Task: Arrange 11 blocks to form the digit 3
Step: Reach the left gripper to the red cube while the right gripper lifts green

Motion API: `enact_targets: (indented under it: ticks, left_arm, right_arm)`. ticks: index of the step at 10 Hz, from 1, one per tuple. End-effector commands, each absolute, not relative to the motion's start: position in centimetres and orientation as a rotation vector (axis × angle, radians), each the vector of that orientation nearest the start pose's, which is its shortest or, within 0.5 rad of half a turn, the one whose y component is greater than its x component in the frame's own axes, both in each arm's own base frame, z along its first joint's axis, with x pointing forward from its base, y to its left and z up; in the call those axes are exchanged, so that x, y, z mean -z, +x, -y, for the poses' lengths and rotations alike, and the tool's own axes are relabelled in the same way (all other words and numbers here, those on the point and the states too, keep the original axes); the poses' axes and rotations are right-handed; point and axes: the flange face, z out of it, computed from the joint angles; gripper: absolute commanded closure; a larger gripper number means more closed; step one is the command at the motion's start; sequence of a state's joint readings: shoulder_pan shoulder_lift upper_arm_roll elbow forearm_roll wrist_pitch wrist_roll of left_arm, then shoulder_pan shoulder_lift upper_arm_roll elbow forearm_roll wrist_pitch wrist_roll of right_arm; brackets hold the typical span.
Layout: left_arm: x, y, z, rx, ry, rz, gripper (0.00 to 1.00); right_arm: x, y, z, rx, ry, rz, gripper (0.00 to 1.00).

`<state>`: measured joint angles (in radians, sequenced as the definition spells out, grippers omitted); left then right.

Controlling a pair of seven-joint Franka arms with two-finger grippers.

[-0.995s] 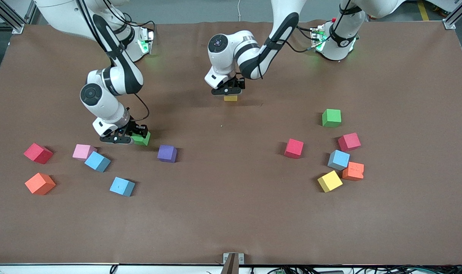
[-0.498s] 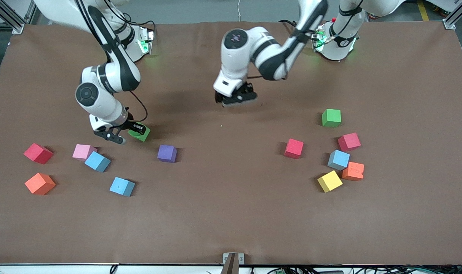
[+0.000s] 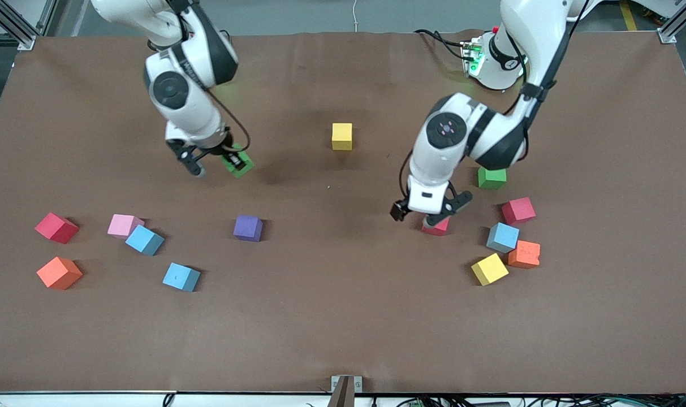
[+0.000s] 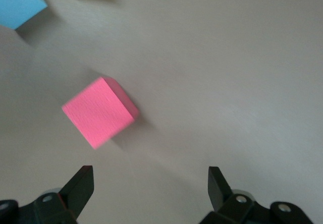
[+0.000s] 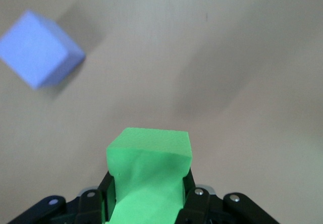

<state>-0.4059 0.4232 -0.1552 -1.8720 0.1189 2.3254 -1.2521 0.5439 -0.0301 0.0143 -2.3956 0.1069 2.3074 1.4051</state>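
Green block (image 3: 238, 163) clenched in the right gripper (image 3: 215, 164), lifted over bare table toward the right arm's end — squeezed between the fingers in the right wrist view, purple block (image 5: 40, 56) on the mat below. Left gripper (image 3: 431, 211) hangs with jaws spread wide, nothing held, just over a red block (image 3: 438, 227). Lone yellow block (image 3: 342, 136) sits mid-table, well apart from both grippers — no rows of the digit laid.
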Motion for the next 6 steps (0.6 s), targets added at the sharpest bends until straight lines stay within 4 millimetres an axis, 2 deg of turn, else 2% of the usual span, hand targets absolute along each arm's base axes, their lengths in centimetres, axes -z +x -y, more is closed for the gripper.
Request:
enact_targets:
  ticks: [1,3,5,6]
  left_arm:
    - [-26.4,56.1,32.0,0.024,-2.922,1.112,0.0]
    - [-24.8,57.5,29.0,0.002,-2.789,1.376,0.0]
    - [-24.1,57.4,27.8,-0.009,-2.681,1.543,0.0]
    - [-23.9,57.6,27.3,-0.012,-2.632,1.618,0.0]
  right_arm:
    - [-32.7,38.7,-29.3,-0.163,-2.624,-1.567,0.9]
    - [-31.2,37.9,-32.5,-0.137,-2.457,-1.705,0.9]
    - [-29.8,35.7,-36.2,-0.136,-2.288,-1.846,0.9]
    - [-29.1,34.6,-37.4,-0.148,-2.263,-1.891,0.9]
